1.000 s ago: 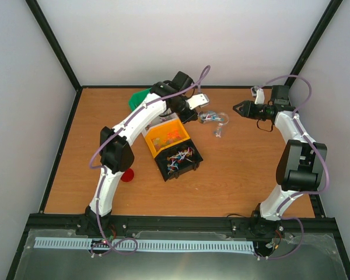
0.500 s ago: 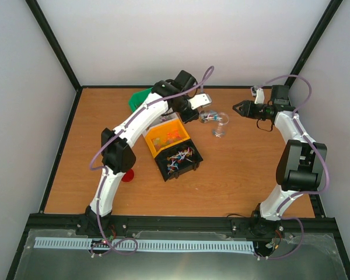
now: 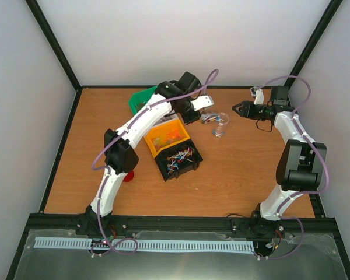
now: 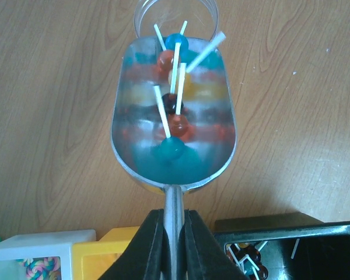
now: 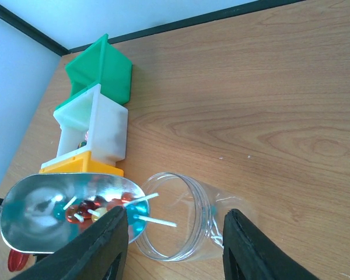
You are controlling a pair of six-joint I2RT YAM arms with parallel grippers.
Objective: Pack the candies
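Note:
My left gripper (image 4: 174, 221) is shut on the handle of a metal scoop (image 4: 141, 154). The scoop holds several candies (image 4: 178, 125), small lollipops in blue, red, brown and yellow with white sticks. Its tip is at the mouth of a clear plastic jar (image 4: 144, 13). In the top view the scoop (image 3: 207, 117) is beside the jar (image 3: 220, 125). My right gripper (image 3: 234, 107) is open and empty just right of the jar. In its wrist view its fingers (image 5: 108, 245) frame the jar (image 5: 189, 219) without touching it.
A black bin (image 3: 192, 166) with more candies stands at mid-table, with an orange bin (image 3: 156, 133) behind it. A white bin (image 5: 108, 125) and a green bin (image 5: 108, 73) continue the row. A round red lid (image 3: 127, 176) lies by the left arm.
My left arm has held the loaded scoop almost still at the jar's mouth. The right gripper has stayed about where it was, open.

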